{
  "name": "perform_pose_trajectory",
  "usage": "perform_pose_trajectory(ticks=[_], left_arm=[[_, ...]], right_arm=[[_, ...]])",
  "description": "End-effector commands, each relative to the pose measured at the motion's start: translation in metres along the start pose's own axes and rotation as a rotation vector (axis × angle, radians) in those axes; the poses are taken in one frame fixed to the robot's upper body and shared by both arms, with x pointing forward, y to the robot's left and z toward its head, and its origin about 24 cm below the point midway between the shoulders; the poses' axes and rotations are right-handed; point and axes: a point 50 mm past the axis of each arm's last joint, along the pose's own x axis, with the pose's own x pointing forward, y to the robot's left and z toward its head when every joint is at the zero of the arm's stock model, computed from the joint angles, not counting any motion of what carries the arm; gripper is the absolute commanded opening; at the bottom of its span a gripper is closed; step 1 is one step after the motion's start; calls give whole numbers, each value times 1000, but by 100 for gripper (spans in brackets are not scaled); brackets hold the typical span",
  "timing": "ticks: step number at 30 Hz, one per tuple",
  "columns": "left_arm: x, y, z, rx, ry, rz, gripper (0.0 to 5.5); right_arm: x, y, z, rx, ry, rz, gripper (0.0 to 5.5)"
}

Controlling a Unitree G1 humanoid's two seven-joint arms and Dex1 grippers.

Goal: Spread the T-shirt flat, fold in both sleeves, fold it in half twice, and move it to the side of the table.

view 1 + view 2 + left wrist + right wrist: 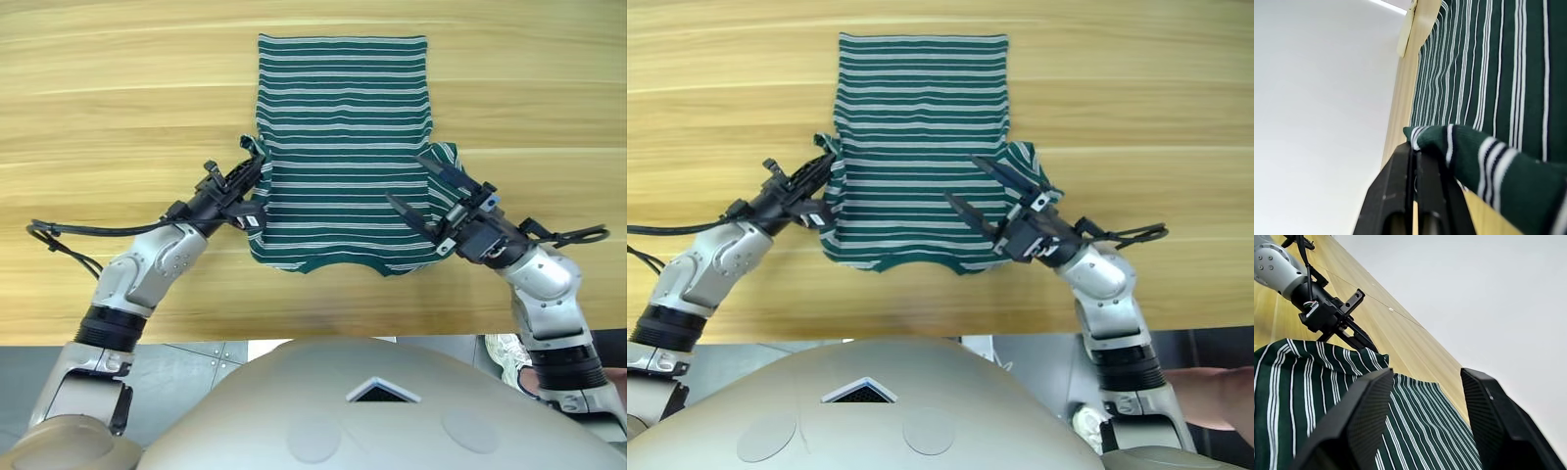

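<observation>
T-shirt: green with pale stripes, lying mostly flat in the middle of the table, collar edge nearest the robot and hem at the far side; the body looks smooth, with some rumpling along the near edge
Left sleeve: bunched into a small lump at the shirt's left side, not lying flat
Right sleeve: a small flap showing at the shirt's right side, partly hidden behind the right hand
Left hand: at the shirt's left edge, fingers pressed together on the left sleeve; the wrist view shows a roll of striped cloth pinched at their tips
Right hand: fingers spread wide and holding nothing, poised over the near right part of the shirt, just beside the right sleeve
Table: pale wood, bare on both sides of the shirt
Step in hand: judged to be the sleeve folds, with the left one gripped and the right not yet taken
How to do it well: carry the pinched sleeve inward and low across the body so the fold line runs straight from shoulder to hem, and let go only once the cloth lies flat; the right hand should close on the sleeve's outer edge alone, not on the body layer beneath
Risk: lifting too high could drag the whole shirt and undo the spread
</observation>
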Motion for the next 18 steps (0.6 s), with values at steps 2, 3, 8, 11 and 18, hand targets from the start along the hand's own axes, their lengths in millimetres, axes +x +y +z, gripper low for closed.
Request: perform_pose_trajectory(ticks=[2, 3, 8, 11, 18], left_arm=[[6, -4, 3, 10, -31, -76, 33], [8, -5, 5, 3, -38, -84, 57], [11, -8, 6, -31, -45, -127, 130], [6, -14, 6, -63, -42, -170, 175], [1, -17, 8, -97, -30, -148, 283]], right_arm=[[0, 1, -2, -7, 9, 24, 257], [1, 1, -2, -5, 11, 24, 257], [1, 3, -2, -3, 11, 28, 257], [-1, 1, -1, -5, 16, 24, 257], [-34, -30, -22, -261, 295, -17, 257]])
